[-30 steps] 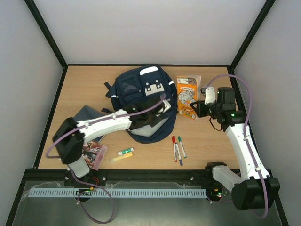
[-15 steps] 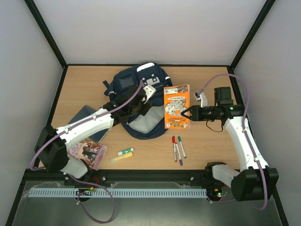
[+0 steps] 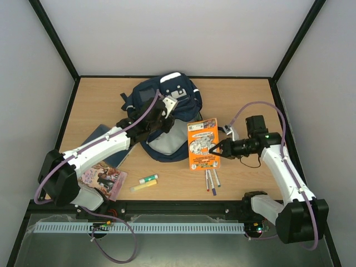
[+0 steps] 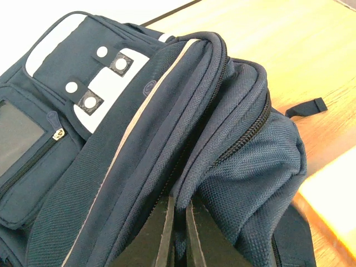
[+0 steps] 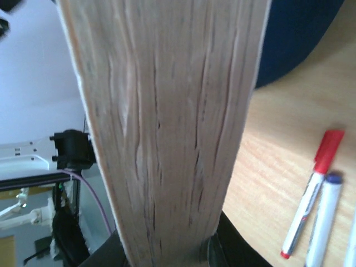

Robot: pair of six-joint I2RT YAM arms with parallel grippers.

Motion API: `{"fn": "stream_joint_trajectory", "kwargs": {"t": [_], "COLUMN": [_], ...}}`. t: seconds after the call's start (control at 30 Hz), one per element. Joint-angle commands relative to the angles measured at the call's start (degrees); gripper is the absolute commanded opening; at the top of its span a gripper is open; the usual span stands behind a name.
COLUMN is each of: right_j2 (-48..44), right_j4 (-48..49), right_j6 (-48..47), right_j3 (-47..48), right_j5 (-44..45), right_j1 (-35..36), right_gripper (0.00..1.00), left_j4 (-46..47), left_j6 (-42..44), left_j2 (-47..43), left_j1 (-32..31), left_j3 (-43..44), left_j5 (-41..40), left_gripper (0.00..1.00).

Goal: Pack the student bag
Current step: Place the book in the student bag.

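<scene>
Though white-walled, a black-framed wooden table [image 3: 100, 105] under the student bag [image 3: 146, 97].

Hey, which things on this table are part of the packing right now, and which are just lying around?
In use: student bag, pinched by the left end effector; orange book, held by the right end effector.
Lying about, untouched: markers, green-capped stick, yellow pen, picture book, blue-grey notebook; likely packed later.

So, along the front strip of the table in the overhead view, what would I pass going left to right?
Picture book with a pinkish cover → two short pens, one green-capped and one yellow → a cluster of markers, their far ends hidden under the orange book.
</scene>
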Motion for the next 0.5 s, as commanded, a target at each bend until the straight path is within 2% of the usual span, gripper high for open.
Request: {"fn": "stream_joint_trajectory", "kwargs": {"t": [0.0, 0.17, 0.47], "right_j2": [-1.6, -0.9, 7.4], "right_j4": [1.8, 9.4, 22.3], "right_j6": [5.7, 11.7, 17.8], "right_j3": [-4.8, -9.3, -8.2], "right_j5": [-4.0, -4.7, -10.4], "right_j1": [5.5, 11.8, 14.2], "right_gripper": [0.01, 0.01, 0.01], "left_j4": [5.7, 5.7, 6.6], "left_j6": [-2.1, -2.3, -2.3], "left_j2": [-2.1, -2.9, -4.6], "left_j1": [0.5, 0.6, 0.6], "left_j3": [1.0, 0.8, 0.2], "left_j5": [0.7, 1.1, 3.8], "left_gripper": [0.03, 0.03, 0.03]}}
